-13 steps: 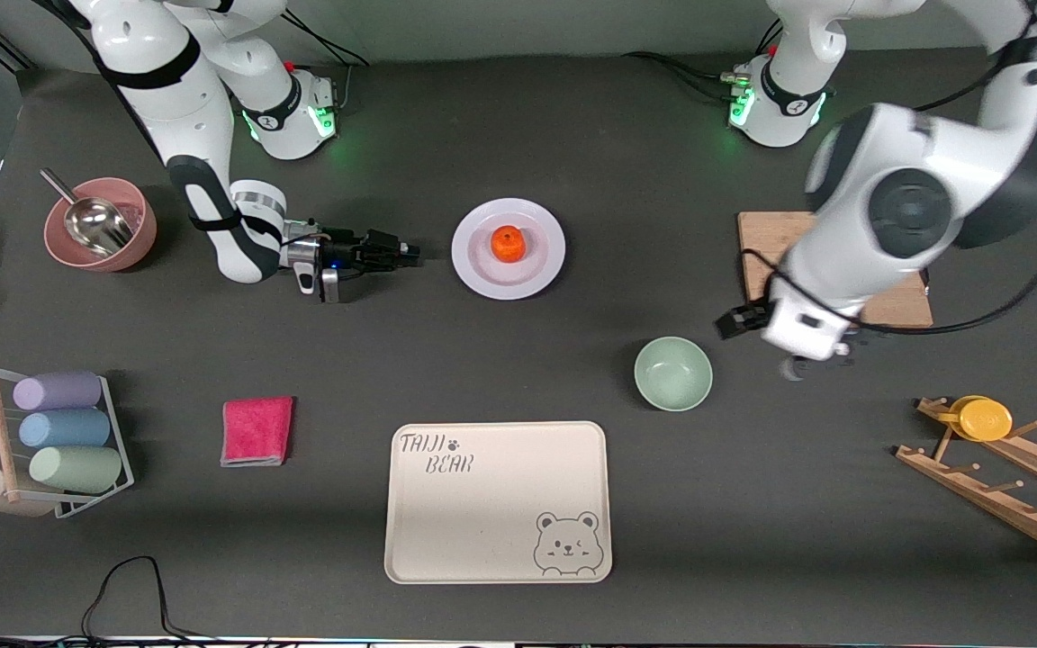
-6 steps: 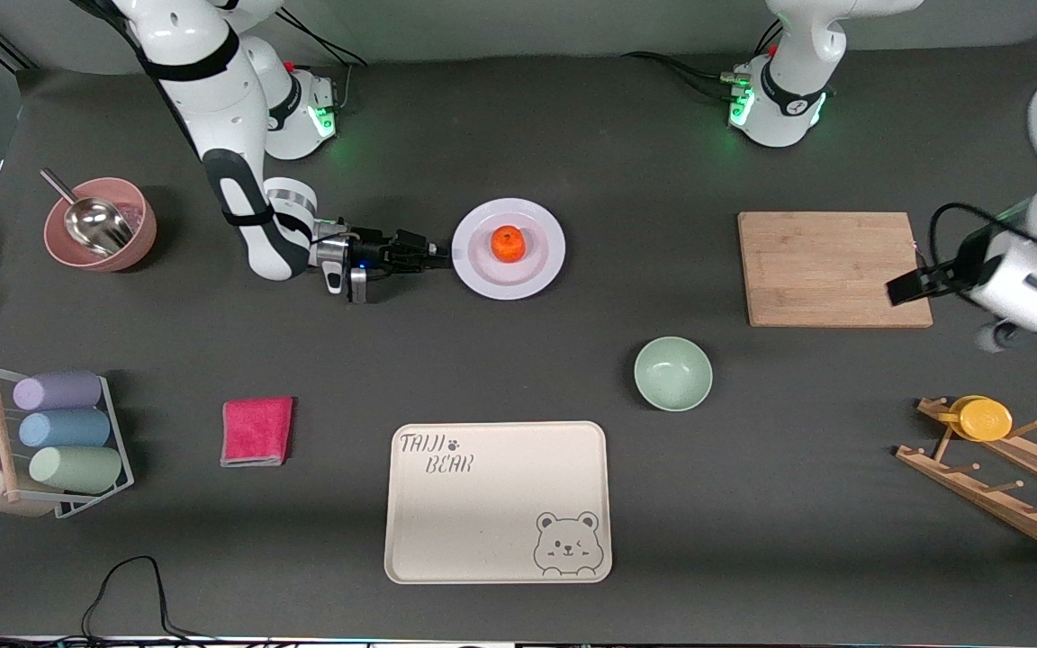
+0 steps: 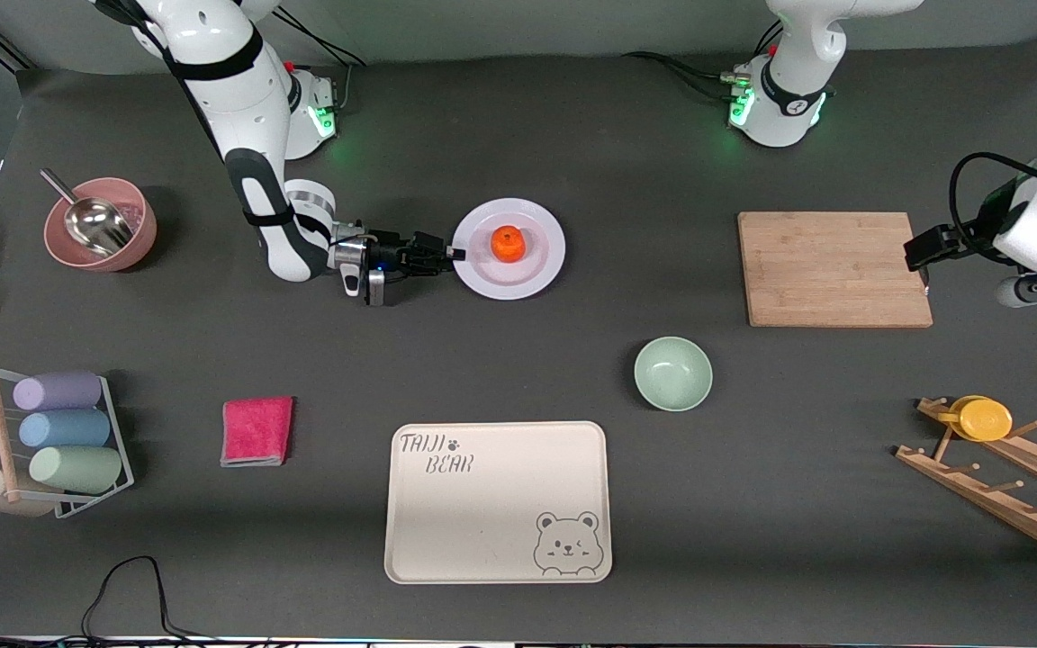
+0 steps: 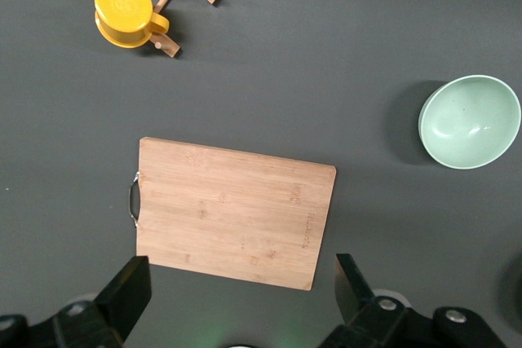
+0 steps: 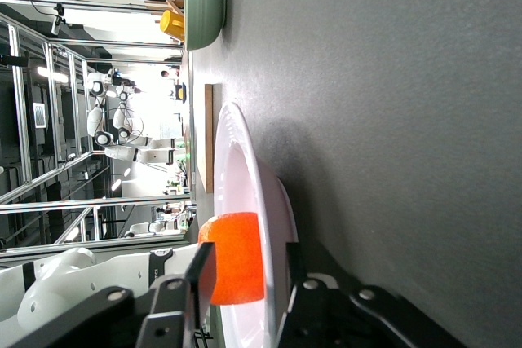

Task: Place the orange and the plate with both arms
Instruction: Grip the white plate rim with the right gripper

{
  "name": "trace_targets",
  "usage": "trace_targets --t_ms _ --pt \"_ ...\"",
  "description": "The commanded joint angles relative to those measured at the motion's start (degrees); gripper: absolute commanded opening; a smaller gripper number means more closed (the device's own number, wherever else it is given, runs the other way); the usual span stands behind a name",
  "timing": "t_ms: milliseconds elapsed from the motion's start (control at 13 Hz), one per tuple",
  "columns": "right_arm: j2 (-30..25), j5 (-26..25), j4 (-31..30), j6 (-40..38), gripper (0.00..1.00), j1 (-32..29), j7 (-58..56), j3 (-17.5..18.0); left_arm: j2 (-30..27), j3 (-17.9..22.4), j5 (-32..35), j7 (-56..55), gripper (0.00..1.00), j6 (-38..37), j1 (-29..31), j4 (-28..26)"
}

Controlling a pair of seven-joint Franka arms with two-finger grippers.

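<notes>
The orange [image 3: 508, 243] sits in the middle of the white plate [image 3: 538, 263], which lies flat on the dark table. My right gripper [image 3: 457, 255] lies low and level at the plate's edge toward the right arm's end. In the right wrist view one of its fingers [image 5: 202, 270] stands above the rim with a gap and the other goes under the plate [image 5: 245, 160]; the orange [image 5: 238, 257] shows past them. My left gripper [image 4: 238, 273] hangs open and empty, high by the wooden cutting board [image 3: 834, 268].
A pale green bowl [image 3: 672, 373] and a beige bear tray [image 3: 498, 501] lie nearer the camera than the plate. A pink bowl with a scoop [image 3: 100, 223], a cup rack [image 3: 55, 443] and a pink cloth [image 3: 256, 430] are toward the right arm's end. A wooden rack with a yellow mug [image 3: 984, 418] stands toward the left arm's end.
My right gripper slid along the table to the plate's rim and narrowed a little. The left arm swung from beside the green bowl out to the left arm's end of the table.
</notes>
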Motion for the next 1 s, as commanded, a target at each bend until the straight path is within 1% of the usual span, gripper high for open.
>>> trace_targets --t_ms 0,154,231,462,615,692,923 --pt "1.02 1.87 0.78 -0.23 0.25 0.88 -1.09 -0.15 -2.56 -2.75 0.8 0.62 1.0 0.03 1.83 -2.26" --pt "1.02 1.87 1.14 -0.23 0.06 0.79 -1.18 0.37 -1.33 -2.83 0.8 0.7 1.0 -1.38 2.44 -0.85" --pt "0.93 1.87 1.14 -0.23 0.0 0.79 -1.18 0.37 -0.63 -2.92 0.8 0.53 1.0 -1.82 2.44 0.37" --pt "0.67 1.87 1.14 -0.32 0.0 0.44 -0.65 0.37 0.61 -2.92 0.71 0.18 1.0 -2.44 2.26 1.53" --pt "-0.21 1.87 1.14 -3.11 0.0 0.17 0.74 0.29 0.61 -2.92 0.71 0.09 1.0 -2.62 2.26 1.62" --pt "-1.08 1.78 1.14 -4.44 0.0 0.17 1.89 0.11 0.61 -2.92 0.62 0.61 1.0 -3.84 2.52 1.7" --pt "-6.17 1.08 1.22 -4.54 0.0 0.17 8.73 -0.33 0.52 -2.75 0.1 0.71 1.0 -6.65 2.88 3.54"
